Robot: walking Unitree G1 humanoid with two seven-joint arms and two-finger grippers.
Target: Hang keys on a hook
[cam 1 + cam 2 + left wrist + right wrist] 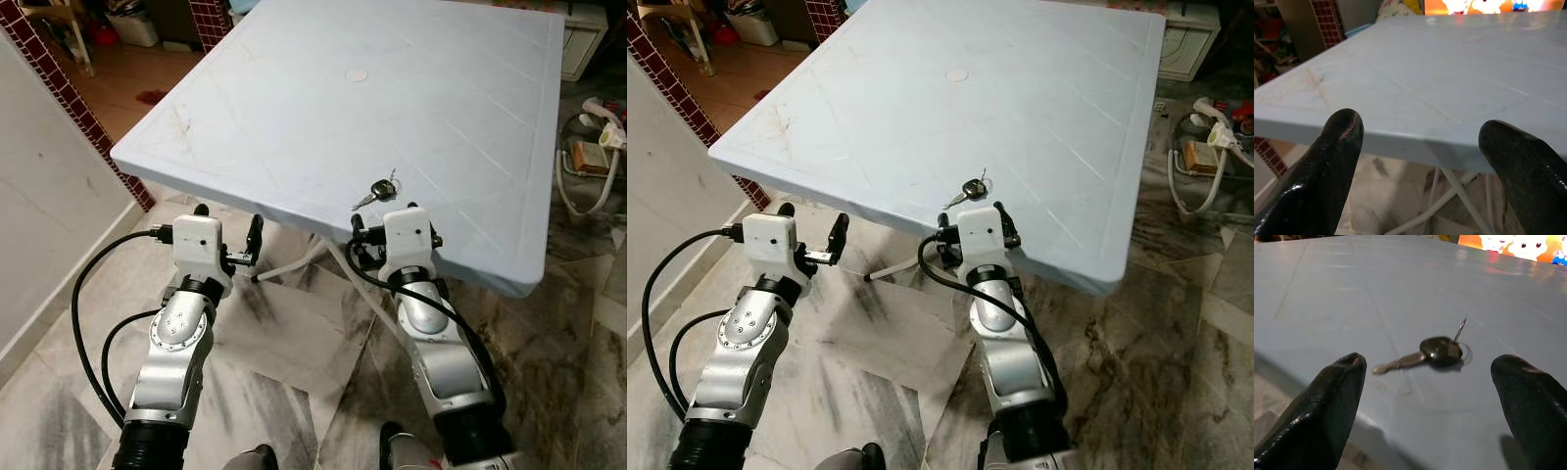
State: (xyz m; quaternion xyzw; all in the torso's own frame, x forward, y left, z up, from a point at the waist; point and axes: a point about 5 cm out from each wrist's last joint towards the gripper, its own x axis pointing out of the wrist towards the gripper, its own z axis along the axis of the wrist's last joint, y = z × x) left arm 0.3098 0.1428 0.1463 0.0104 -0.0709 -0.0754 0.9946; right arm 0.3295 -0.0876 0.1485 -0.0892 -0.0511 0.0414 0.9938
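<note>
One pale blue table is shown. One set of keys is counted on it, with one black-headed key laid flat and its thin ring seen standing up on edge. Two grippers are counted: the left gripper and the right gripper, each with two black fingers spread apart. Two black cables are seen at the left arm.

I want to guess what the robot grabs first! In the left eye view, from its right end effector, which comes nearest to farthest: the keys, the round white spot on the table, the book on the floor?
1. keys, on the table just ahead of the right end effector.
2. round white spot, far up the table.
3. book, on the floor off to the right.
</note>
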